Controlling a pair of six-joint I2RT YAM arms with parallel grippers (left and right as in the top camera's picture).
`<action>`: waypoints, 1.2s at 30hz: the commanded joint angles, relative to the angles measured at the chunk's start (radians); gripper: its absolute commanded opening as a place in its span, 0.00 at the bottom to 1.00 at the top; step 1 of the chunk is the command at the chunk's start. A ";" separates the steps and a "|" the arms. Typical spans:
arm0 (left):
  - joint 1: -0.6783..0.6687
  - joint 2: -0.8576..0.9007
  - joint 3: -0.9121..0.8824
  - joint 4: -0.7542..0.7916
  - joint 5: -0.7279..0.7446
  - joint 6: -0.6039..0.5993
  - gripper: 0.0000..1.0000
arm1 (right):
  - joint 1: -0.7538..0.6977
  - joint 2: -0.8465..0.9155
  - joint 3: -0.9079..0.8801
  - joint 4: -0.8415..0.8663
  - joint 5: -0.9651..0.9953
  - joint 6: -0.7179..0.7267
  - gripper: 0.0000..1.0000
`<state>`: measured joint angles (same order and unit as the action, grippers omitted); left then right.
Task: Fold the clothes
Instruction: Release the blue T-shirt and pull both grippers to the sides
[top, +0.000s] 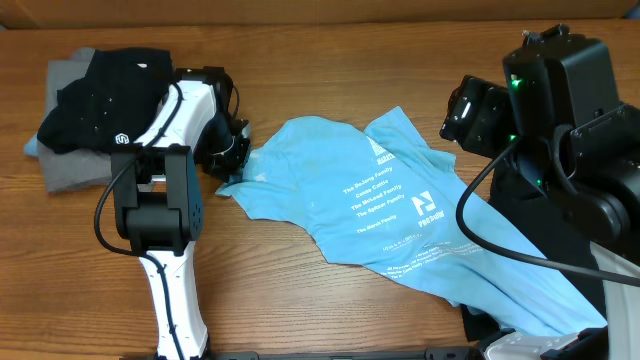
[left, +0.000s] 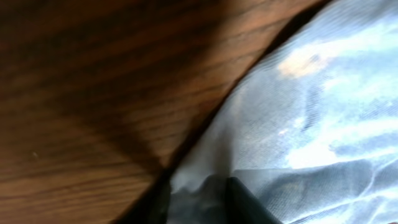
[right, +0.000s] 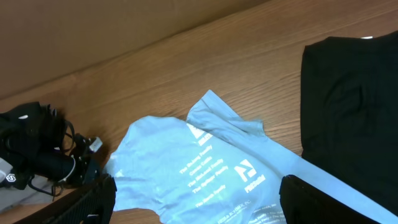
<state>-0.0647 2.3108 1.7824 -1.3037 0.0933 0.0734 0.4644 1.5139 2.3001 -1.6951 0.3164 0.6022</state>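
Observation:
A light blue T-shirt with white print lies spread and crumpled across the middle of the table, its lower part running off toward the front right. My left gripper is down at the shirt's left edge and is closing on the cloth; the left wrist view shows the blue fabric between the dark fingers. My right gripper is open and empty, held high above the shirt at the right side of the table.
A black garment lies on a folded grey one at the back left. A black cloth shows at the right of the right wrist view. Arm bases and cables stand at the left front and right.

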 joint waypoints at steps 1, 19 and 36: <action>-0.002 0.023 -0.051 -0.005 0.011 -0.005 0.04 | -0.015 -0.016 0.008 0.002 -0.004 0.001 0.87; 0.241 -0.433 -0.052 -0.172 -0.176 -0.195 0.04 | -0.327 0.046 -0.011 0.008 -0.021 -0.036 0.91; 0.510 -0.489 -0.051 -0.273 -0.280 -0.271 0.20 | -0.557 0.454 -0.056 0.016 -0.225 -0.219 0.88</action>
<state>0.4381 1.8252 1.7245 -1.5799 -0.1719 -0.1783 -0.0536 1.9221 2.2475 -1.6718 0.1509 0.4179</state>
